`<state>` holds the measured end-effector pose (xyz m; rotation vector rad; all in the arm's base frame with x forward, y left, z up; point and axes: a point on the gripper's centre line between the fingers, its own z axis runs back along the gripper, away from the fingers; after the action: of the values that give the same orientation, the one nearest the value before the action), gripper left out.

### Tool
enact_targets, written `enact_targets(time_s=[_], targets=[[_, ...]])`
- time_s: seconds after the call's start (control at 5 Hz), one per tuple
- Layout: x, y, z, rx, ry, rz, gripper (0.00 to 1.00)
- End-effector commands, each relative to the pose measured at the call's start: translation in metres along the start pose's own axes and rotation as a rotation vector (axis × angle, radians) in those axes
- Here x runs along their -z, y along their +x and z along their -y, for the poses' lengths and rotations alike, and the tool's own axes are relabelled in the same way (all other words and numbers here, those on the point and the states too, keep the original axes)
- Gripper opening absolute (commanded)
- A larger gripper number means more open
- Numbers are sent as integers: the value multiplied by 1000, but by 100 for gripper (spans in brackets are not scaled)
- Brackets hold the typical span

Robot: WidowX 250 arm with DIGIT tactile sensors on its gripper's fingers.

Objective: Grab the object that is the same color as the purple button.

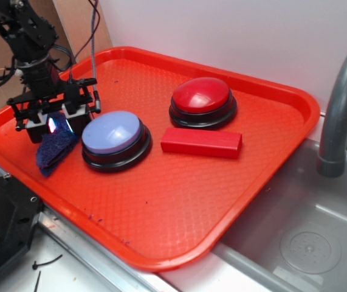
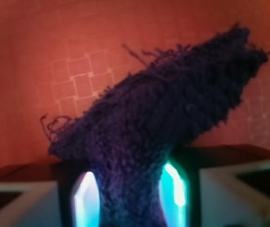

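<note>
The dark purple-blue knitted rag (image 1: 54,151) is at the left of the orange tray (image 1: 179,201), just left of the pale lavender-blue dome button (image 1: 112,134) on its black base ring. My gripper (image 1: 53,123) is directly over the rag and still open around its upper end. In the wrist view the rag (image 2: 172,118) fills the middle, between the two glowing pads (image 2: 175,187). The rag's lower tip reaches the tray surface; I cannot tell whether it touches.
A red dome button (image 1: 202,98) sits at the tray's back, with a red rectangular block (image 1: 201,142) in front of it. A grey sink basin (image 1: 307,237) and a grey faucet (image 1: 340,103) are to the right. Cables hang behind the arm.
</note>
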<state>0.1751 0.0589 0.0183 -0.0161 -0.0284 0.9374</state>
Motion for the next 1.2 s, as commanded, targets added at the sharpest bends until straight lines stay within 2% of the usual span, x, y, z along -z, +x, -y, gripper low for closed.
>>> enact_targets(time_s=[0.0, 0.2, 0.4, 0.6, 0.8, 1.0], targets=[[-14, 2, 1, 148, -48, -29, 0], [-25, 6, -4, 197, -82, -34, 0], [-43, 9, -8, 296, -113, -101, 0], [-66, 6, -1, 440, -73, -79, 0], [-97, -7, 11, 559, -39, -2, 0], [-129, -16, 23, 714, -33, -40, 0]])
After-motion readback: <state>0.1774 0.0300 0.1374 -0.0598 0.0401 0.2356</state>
